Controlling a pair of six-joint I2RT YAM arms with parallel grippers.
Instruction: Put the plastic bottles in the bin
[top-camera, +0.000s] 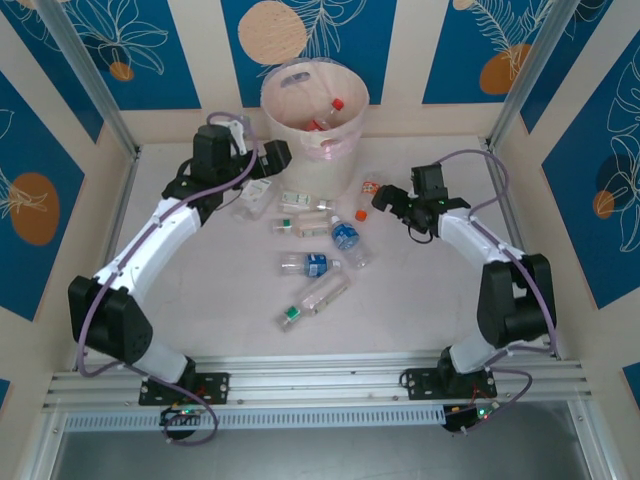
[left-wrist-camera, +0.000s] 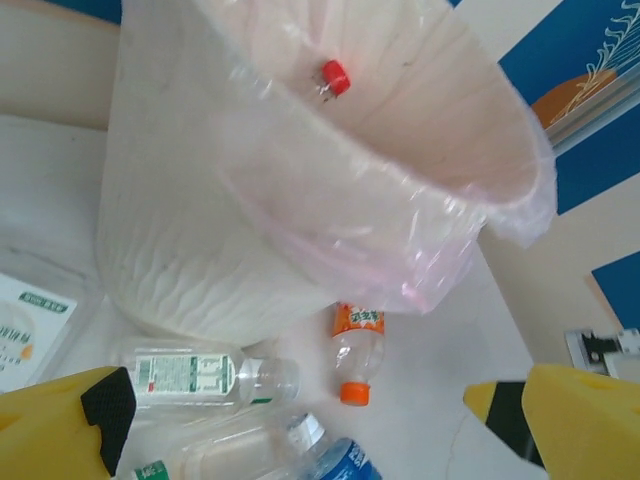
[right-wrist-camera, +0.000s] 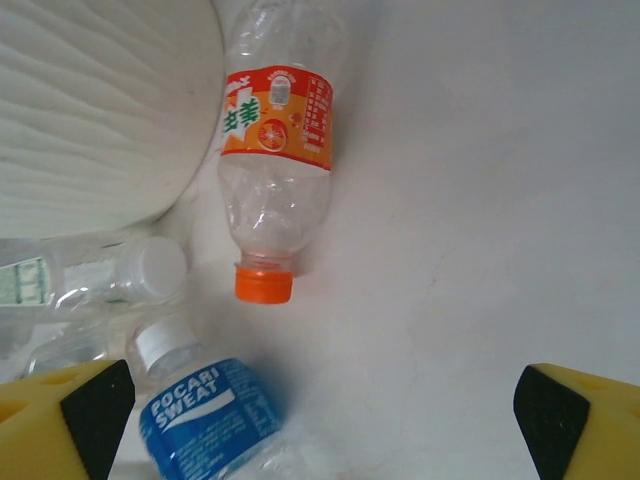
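Right gripper (right-wrist-camera: 325, 415) first: spread wide, nothing between the fingers, hanging just above the orange-labelled bottle (right-wrist-camera: 275, 150), cap end toward the wrist. Left gripper (left-wrist-camera: 310, 430): likewise wide apart and empty, close beside the bin (left-wrist-camera: 180, 220), looking across the green-labelled bottle (left-wrist-camera: 200, 375).

Now the risks, as a judgement from here.
- Could close on that round, slick body and squirt it sideways, lying free on the table (top-camera: 420, 290) and apt to roll.
- Could clip the Pocari Sweat bottle (right-wrist-camera: 210, 420) or the white-capped bottle (right-wrist-camera: 150, 270) on the way down with the finger nearer the cluster, both just beside the target, and scatter the lot.
- Could snag the loose pink liner (left-wrist-camera: 450, 260) drooping over the rim, then drag or tip a seemingly light bin.
- Could also cross the other arm on the carry, with both reaching for one mouth.

Room, then.
- Bin wall just beside the orange bottle's base, so little to spare on that side.
- Bare table on the side away from the cluster, good for an approach.
- Bin at the far edge by the back wall, red-capped bottle (left-wrist-camera: 336, 77) already inside with others.
- Frame posts (top-camera: 90, 80) at the far corners, well apart from both arms.
- Plenty of open table down toward the bases.
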